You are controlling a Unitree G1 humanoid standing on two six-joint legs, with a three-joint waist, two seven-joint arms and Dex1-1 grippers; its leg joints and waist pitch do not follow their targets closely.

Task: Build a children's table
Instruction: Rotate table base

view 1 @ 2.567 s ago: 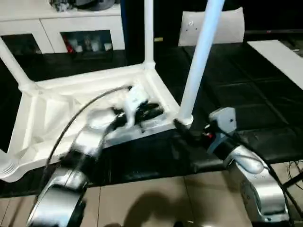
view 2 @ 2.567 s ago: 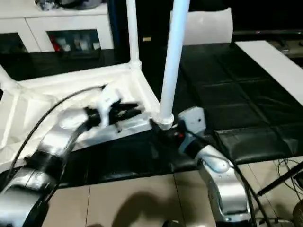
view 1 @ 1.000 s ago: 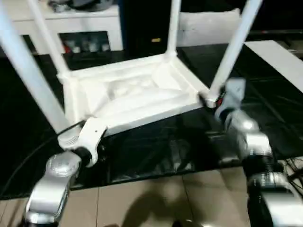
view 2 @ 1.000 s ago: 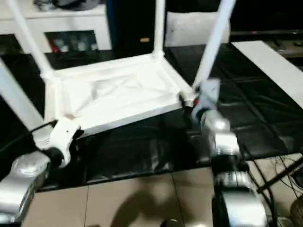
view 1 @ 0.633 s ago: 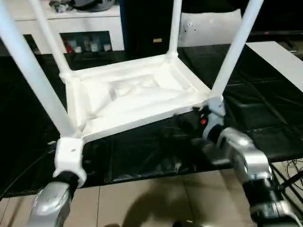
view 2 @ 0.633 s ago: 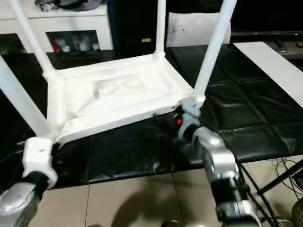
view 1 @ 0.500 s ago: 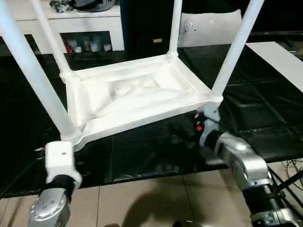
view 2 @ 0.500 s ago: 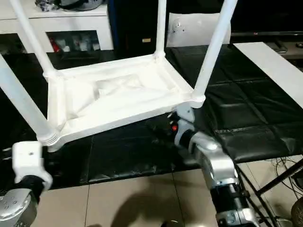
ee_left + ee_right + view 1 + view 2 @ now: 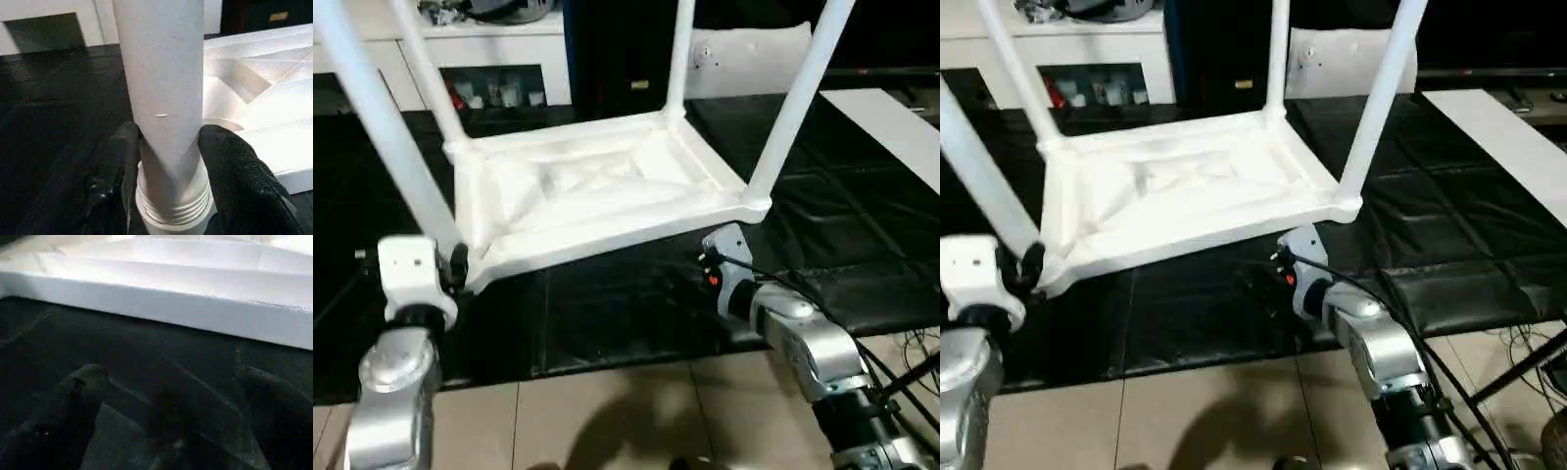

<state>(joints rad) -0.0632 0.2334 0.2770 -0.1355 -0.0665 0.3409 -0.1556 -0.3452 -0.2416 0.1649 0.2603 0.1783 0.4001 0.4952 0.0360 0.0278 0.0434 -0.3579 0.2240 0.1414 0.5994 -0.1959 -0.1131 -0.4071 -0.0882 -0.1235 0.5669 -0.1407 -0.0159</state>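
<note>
Left pincer (image 9: 168,147) clamped the near-left leg (image 9: 164,88) just above its socket | right pincer (image 9: 171,396) gaped wide, empty, beside the near edge | children's table (image 9: 597,196) lay upside-down on the black bench (image 9: 862,196)

No text, label, brand, number or sign can be read anywhere in these views.

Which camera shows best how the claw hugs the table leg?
The left wrist view: the left claw has a black finger on each side of the near-left leg, just above its ribbed base. The head views show that leg whole, but the grip is small there.
</note>
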